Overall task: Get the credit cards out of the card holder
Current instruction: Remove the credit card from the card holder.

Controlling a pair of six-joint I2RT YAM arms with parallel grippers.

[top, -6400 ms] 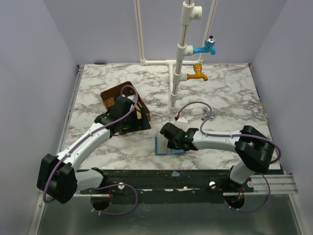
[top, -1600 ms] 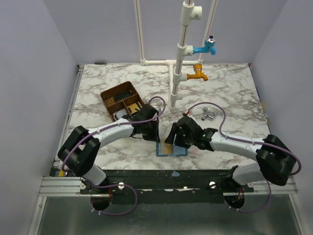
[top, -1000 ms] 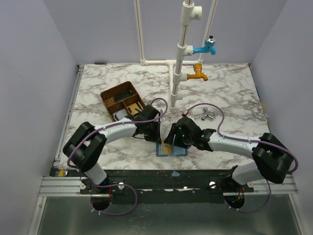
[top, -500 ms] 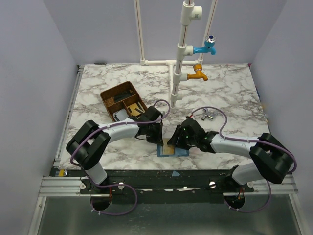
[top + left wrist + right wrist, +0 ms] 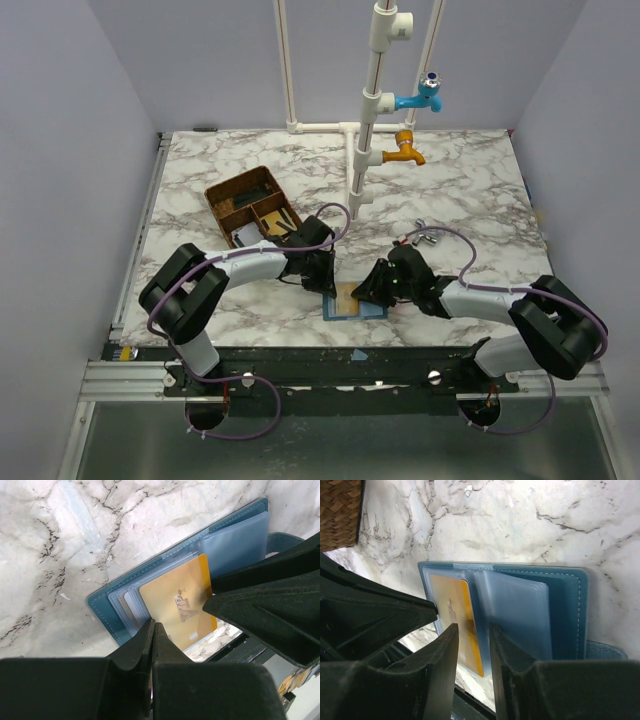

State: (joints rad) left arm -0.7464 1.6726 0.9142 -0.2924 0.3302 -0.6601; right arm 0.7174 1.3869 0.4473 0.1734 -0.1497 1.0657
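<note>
a white-and-grey marble table (image 5: 470,190) fills the top view, with a white pipe frame (image 5: 372,100) standing at its far side that carries a blue tap (image 5: 425,97) and an orange tap (image 5: 403,151). both arms reach in low from the near edge and meet near the middle front of the table. a brown divided tray (image 5: 250,205) sits left of centre, behind the left arm's wrist. the card holder (image 5: 372,310) lies open and flat on the marble close to the near edge, between the two wrists, its blue cover down and its clear sleeves up. a gold credit card (image 5: 175,610) lies on the left half of the holder, and a paler card (image 5: 131,602) shows tucked in the sleeves beside it. the left gripper (image 5: 152,635) has its fingers pressed tight together with nothing between them, the tip at the holder's edge just beside a corner of the gold card. the right gripper (image 5: 472,630) hangs over the holder with its fingers a little apart, the gold card's long edge showing in the gap; whether they touch it i cannot tell
</note>
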